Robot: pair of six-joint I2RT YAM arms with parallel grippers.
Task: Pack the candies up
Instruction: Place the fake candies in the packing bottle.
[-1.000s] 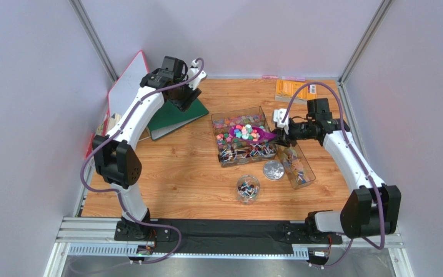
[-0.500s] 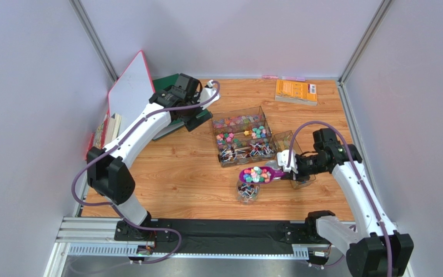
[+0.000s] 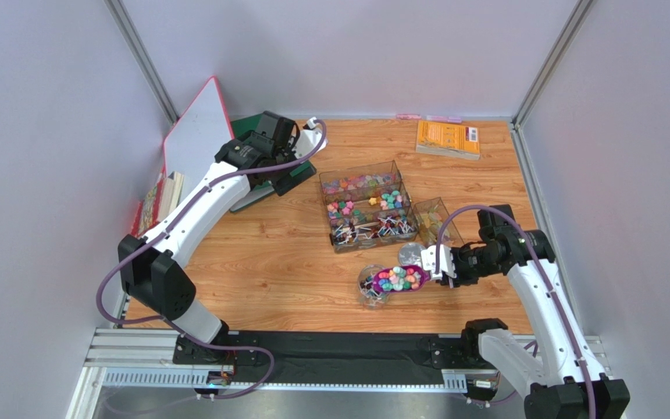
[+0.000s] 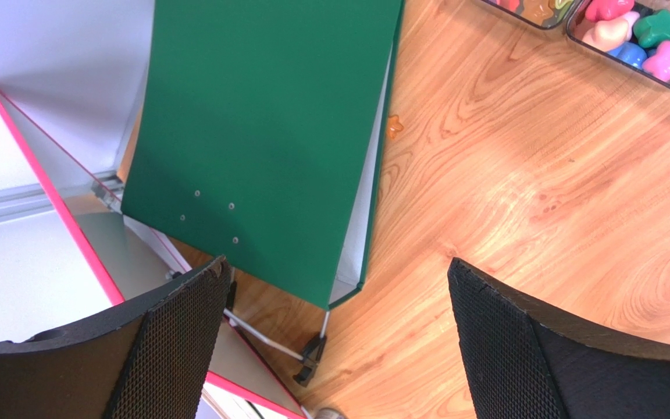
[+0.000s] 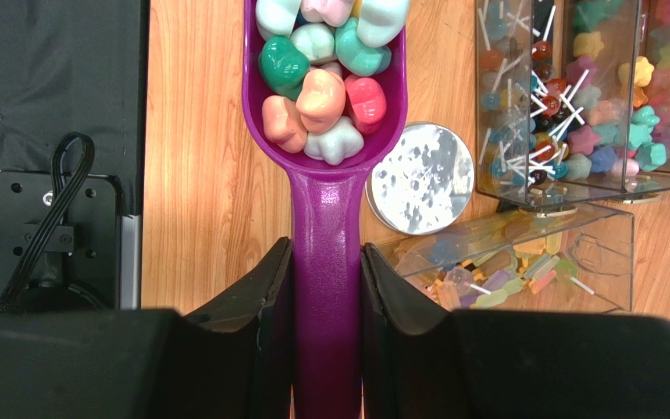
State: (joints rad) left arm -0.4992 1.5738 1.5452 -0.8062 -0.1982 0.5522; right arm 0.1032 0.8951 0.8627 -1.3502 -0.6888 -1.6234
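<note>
Candies (image 5: 321,92) in pink, green, peach and pale blue heap the bowl of a purple scoop (image 5: 325,262), whose handle the right gripper (image 5: 325,253) pinches firmly between its two dark fingers. Seen from the top camera, the tip of the loaded bowl hangs over the mouth of a round clear jar (image 3: 373,290) near the front of the wooden counter (image 3: 269,253); the jar already holds a few sweets on white sticks. A second ago the scoop was back in the divided clear tray (image 3: 366,205) among the loose sweets; half a second ago it had reached the jar's far side, and it now sits nearer the front edge, with only the bowl's tip above the jar. A silver lid (image 3: 413,254) lies flat between the jar and the tray, just beside the scoop's handle. A smaller clear tray (image 3: 435,218) with more stick sweets stands to the right of the divided one, where it has stayed throughout. The left gripper (image 4: 337,266) hovers with its fingers spread wide and nothing between them, above the near edge of a green binder (image 4: 260,131) at the counter's far left; a second ago it was only partly open. One orange sweet lies loose on the wood beside the binder. A pink-edged white board (image 3: 197,127) leans at the left wall, and an orange book (image 3: 447,138) rests at the back right.
</note>
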